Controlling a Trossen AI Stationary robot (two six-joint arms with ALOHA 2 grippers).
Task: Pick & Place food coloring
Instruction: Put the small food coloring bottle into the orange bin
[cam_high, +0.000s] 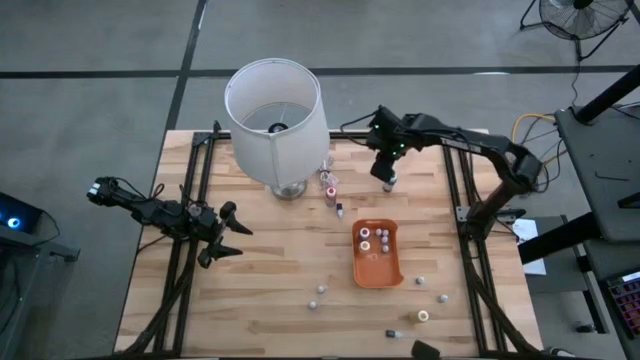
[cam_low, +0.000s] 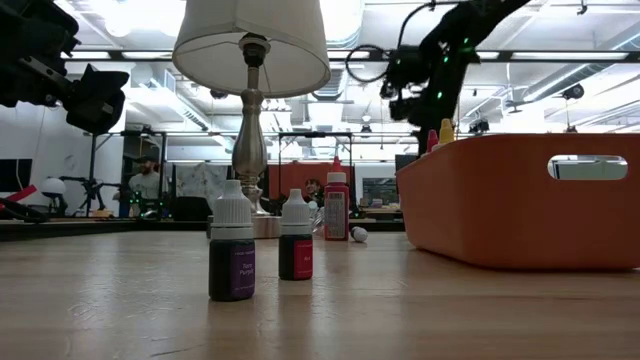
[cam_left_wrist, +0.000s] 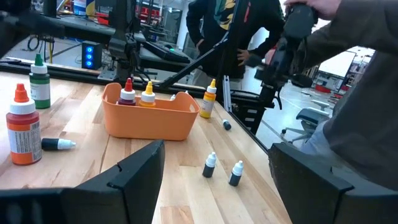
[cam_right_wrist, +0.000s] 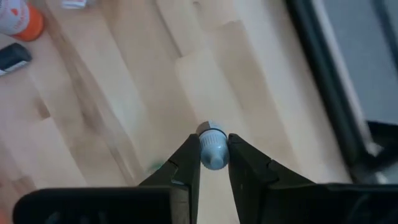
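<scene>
Near edge of the wooden desk (cam_high: 270, 290), low view: two small dark food coloring bottles with white caps stand side by side, a purple-labelled one (cam_low: 232, 255) and a red-labelled one (cam_low: 296, 248), not touching. From above, more small bottles lie scattered near that edge, one with a yellow cap (cam_high: 423, 316).

Mid-desk: orange tray (cam_high: 376, 272), oblong, with several small bottles (cam_high: 374, 238) upright at its far end. Just beyond it a white-capped bottle (cam_high: 339, 210) lies on the boards.

Left gripper (cam_high: 238, 237) hovers over the desk's left half, well apart from the tray; jaws spread wide, nothing between them.

Farther back: a red bottle stands just beside the lamp (cam_high: 276, 118), whose white shade is big against everything else.

Far right: right gripper (cam_high: 389, 180) points down at the desk. Right wrist view shows its jaws clamped on a pale blue-grey capped bottle (cam_right_wrist: 212, 149), fingers (cam_right_wrist: 188, 168) pressing both sides, the bottle clear of the desk surface.

Beyond the desk: people standing in the room (cam_left_wrist: 239, 28).
</scene>
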